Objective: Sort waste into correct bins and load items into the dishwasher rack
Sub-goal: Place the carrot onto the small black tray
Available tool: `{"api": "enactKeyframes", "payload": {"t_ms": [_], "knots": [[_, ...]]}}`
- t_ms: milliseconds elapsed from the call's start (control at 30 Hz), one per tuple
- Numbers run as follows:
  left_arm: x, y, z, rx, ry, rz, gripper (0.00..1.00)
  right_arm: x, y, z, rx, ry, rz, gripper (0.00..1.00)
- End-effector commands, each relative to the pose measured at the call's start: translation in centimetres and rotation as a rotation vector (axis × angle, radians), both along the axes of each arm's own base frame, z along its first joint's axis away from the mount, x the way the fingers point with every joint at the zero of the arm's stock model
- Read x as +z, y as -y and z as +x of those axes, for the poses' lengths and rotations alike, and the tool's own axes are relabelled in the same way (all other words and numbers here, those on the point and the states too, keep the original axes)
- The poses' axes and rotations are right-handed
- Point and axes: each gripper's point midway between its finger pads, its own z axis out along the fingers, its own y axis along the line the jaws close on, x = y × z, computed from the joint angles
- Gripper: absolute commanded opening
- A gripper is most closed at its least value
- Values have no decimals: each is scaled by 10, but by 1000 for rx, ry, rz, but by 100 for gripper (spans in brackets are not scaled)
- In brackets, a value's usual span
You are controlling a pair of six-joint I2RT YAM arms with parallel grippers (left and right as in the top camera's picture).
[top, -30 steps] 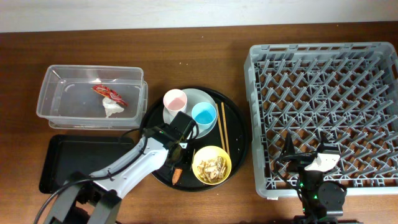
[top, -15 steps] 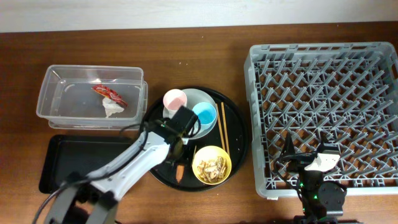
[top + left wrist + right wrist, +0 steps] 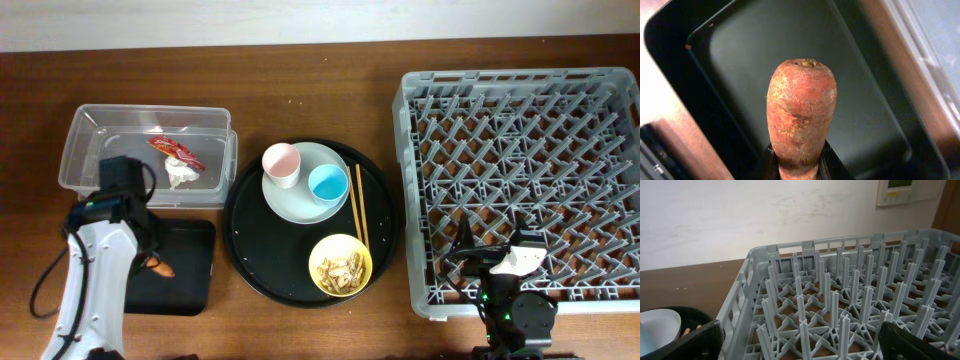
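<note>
My left gripper (image 3: 152,262) is shut on the orange-brown carrot piece (image 3: 801,107), also seen from overhead (image 3: 161,267), and holds it over the shallow black rectangular tray (image 3: 185,285), which fills the left wrist view (image 3: 740,65). The clear tub (image 3: 95,180) holds the red wrapper (image 3: 176,152) and white tissue (image 3: 181,175). The pink cup (image 3: 281,163) and blue cup (image 3: 328,183) sit on the grey-green plate (image 3: 300,205). The chopsticks (image 3: 358,205) and yellow bowl (image 3: 340,264) with beige scraps lie beside it. My right gripper (image 3: 800,342) is open over the grey rack (image 3: 520,160).
The plate, bowl and chopsticks rest on a large round black tray (image 3: 250,250) in the middle. The rack's far corners and pegs (image 3: 840,305) show in the right wrist view. Bare brown table (image 3: 300,80) runs along the back.
My left arm has swung left from the round tray to the small black tray, carrying the carrot piece. The right arm has not moved.
</note>
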Motion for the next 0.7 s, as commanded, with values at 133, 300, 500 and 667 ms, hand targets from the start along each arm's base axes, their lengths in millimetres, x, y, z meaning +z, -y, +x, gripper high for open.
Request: {"api": "enactKeyframes", "payload": {"t_ms": [133, 300, 500, 667], "knots": [[-31, -12, -18, 135, 22, -56, 65, -3, 1, 0, -5, -3, 6, 98], [-13, 7, 7, -47, 95, -166, 65, -3, 1, 0, -5, -3, 6, 98], [75, 147, 50, -703, 497, -651, 53, -3, 1, 0, -5, -3, 6, 98], [72, 235, 36, -1043, 418, -603, 48, -3, 1, 0, -5, -3, 6, 98]]}}
